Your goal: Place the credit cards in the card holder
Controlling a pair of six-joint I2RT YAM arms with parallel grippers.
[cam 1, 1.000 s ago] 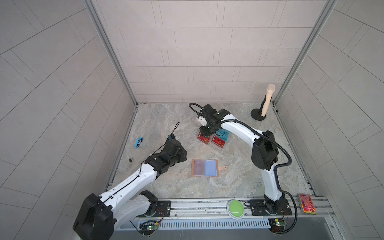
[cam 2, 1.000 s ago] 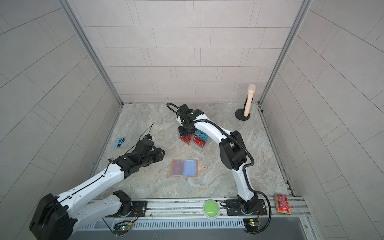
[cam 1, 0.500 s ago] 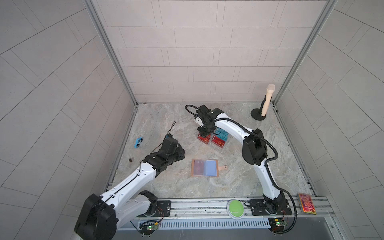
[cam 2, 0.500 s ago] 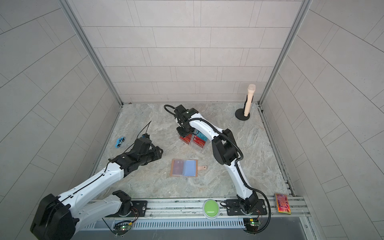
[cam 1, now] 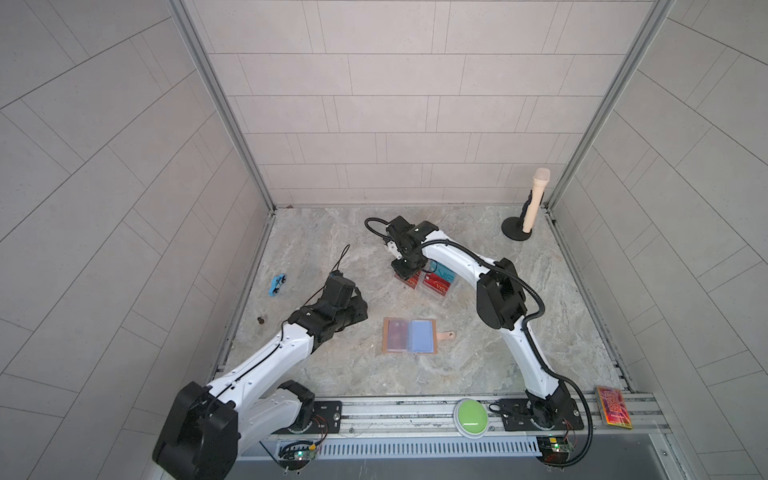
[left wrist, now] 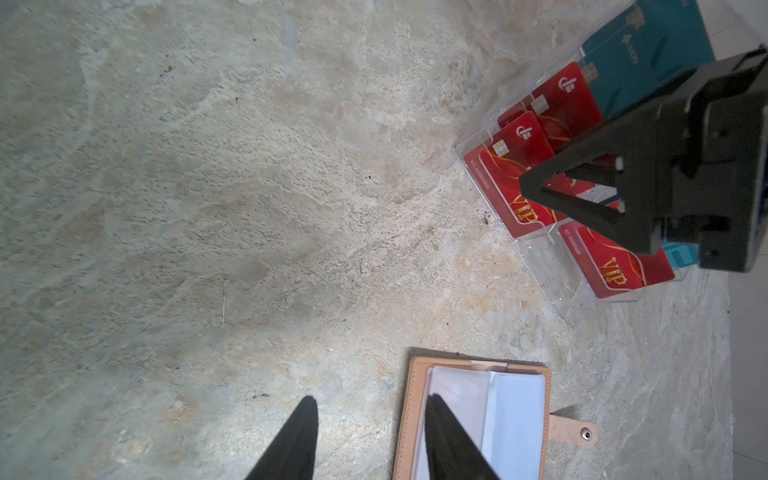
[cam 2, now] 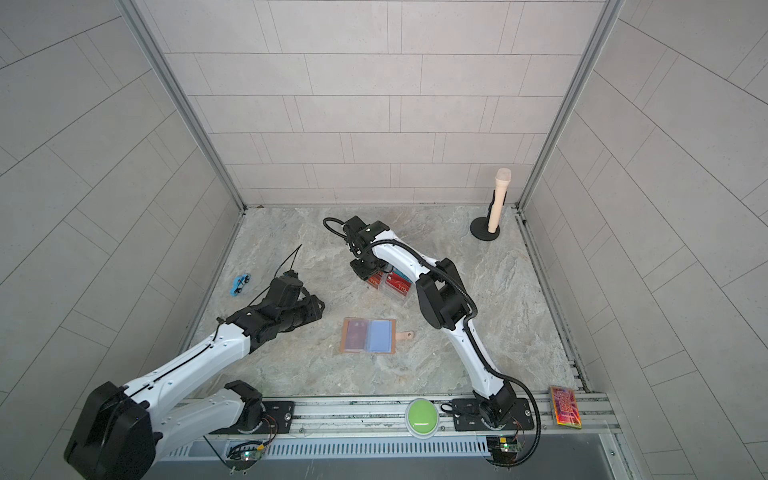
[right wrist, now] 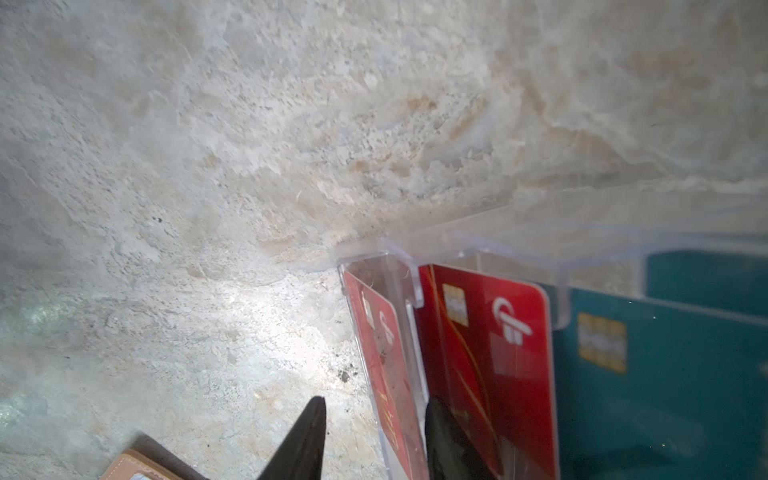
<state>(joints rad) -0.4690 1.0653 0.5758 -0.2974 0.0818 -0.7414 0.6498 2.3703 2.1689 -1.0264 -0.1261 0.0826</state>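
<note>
The card holder (cam 1: pixel 409 336) (cam 2: pixel 368 336) lies open on the floor, tan outside with pale-blue pockets; its left pocket looks reddish. Red and teal credit cards (cam 1: pixel 434 282) (left wrist: pixel 515 174) stand in a clear tiered stand (left wrist: pixel 552 270). My right gripper (cam 1: pixel 405 270) (right wrist: pixel 375 405) is open at the stand's front left corner. One finger is outside the stand, the other behind the front red card (right wrist: pixel 384 365), which is between them. My left gripper (cam 1: pixel 360 309) (left wrist: pixel 370 405) hovers open and empty by the holder's left edge (left wrist: pixel 414 407).
A peach microphone on a black round base (cam 1: pixel 524 216) stands at the back right. A small blue toy (cam 1: pixel 277 285) lies by the left wall. On the front rail sit a green button (cam 1: pixel 471 417) and an orange-pink patterned slab (cam 1: pixel 614 406).
The right arm's elbow has swung left and its gripper has shifted slightly left over the stand. The left arm has barely moved.
</note>
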